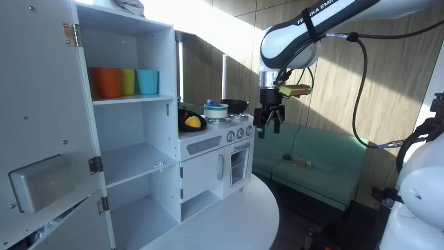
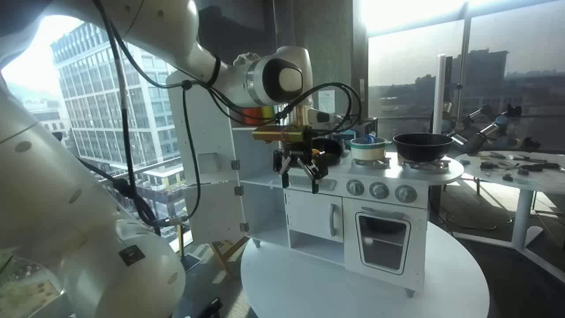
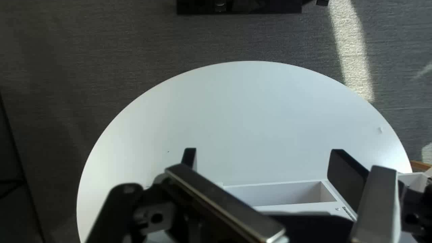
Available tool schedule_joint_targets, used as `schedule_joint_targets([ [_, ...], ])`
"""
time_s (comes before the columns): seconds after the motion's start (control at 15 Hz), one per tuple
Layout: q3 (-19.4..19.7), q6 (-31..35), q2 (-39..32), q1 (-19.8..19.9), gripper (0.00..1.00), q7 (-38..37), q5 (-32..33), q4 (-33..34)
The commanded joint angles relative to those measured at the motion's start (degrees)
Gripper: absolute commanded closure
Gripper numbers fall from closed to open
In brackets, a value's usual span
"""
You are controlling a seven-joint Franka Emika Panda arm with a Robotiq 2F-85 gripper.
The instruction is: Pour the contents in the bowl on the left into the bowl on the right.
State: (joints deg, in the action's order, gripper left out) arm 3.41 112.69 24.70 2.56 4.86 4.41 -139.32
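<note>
Nothing looks poured yet; the whole job seems left.
A round white surface [image 2: 331,291] holds a toy kitchen [image 2: 348,221]. The end effector [image 2: 300,183] hangs in front of it, spread apart, holding nothing. On the kitchen's top, a black pan [image 2: 422,148], likely the right bowl, sits beside a white pot [image 2: 367,152], likely the left one, with a blue thing [image 1: 213,103] inside.

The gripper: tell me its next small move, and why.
I'd probably raise the gripper before reaching toward the white pot with the blue thing, likely the left bowl. It is open, holding nothing, and in an exterior view its fingertips show against the stove front, below its top edge; going straight in might bump it.
</note>
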Motion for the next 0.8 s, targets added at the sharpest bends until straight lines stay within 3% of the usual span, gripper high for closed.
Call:
schedule_joint_targets([
  [0.0, 0.0, -0.1, 0.0, 0.0, 0.00, 0.0, 0.0, 0.3],
  [0.67, 0.0, -0.1, 0.1, 0.0, 0.00, 0.0, 0.0, 0.9],
  [0.73, 0.4, 2.1, -0.6, -0.4, 0.00, 0.6, -1.2, 0.2],
])
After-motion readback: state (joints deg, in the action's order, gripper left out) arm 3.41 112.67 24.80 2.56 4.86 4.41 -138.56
